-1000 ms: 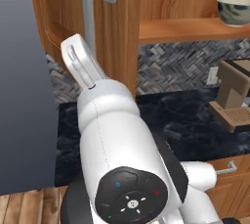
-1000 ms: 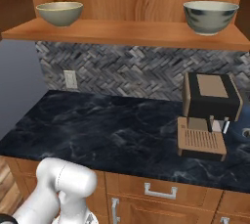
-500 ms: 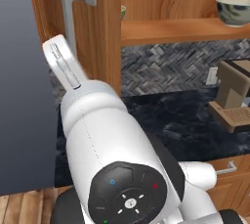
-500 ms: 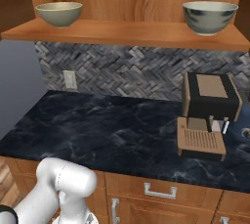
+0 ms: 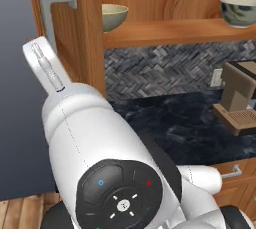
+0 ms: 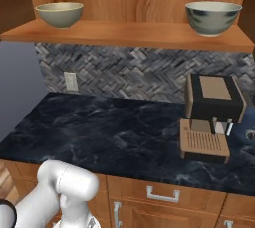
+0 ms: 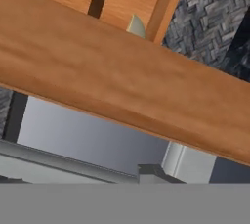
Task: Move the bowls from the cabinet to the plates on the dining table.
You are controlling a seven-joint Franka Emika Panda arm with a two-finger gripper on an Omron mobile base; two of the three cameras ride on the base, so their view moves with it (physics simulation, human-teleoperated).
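While the cabinet door [image 5: 65, 33] stands swung open at the far left of the left base view, with its grey bar handle [image 5: 52, 8] just above the raised arm, the step in hand is judged to be the opening of the cabinet, not yet the taking of a bowl. The door's wooden edge is seen very close in the hand view, with the handle beneath it. The gripper itself cannot be made out, so it cannot be told how wide the jaws stand or whether anything is held.

To the right, on the wooden shelf [image 6: 124, 33], two bowls are found: the yellowish-tan bowl [image 6: 60, 14] at the left end and the mottled grey-white bowl [image 6: 213, 17] at the right end, well apart. Next, the hand would probably have to be drawn away from the door and brought to one bowl's rim.

Below the shelf, a dark marble counter [image 6: 109, 137] is backed by grey herringbone tiles [image 6: 124, 72], and a coffee machine [image 6: 211, 115] stands at its right.
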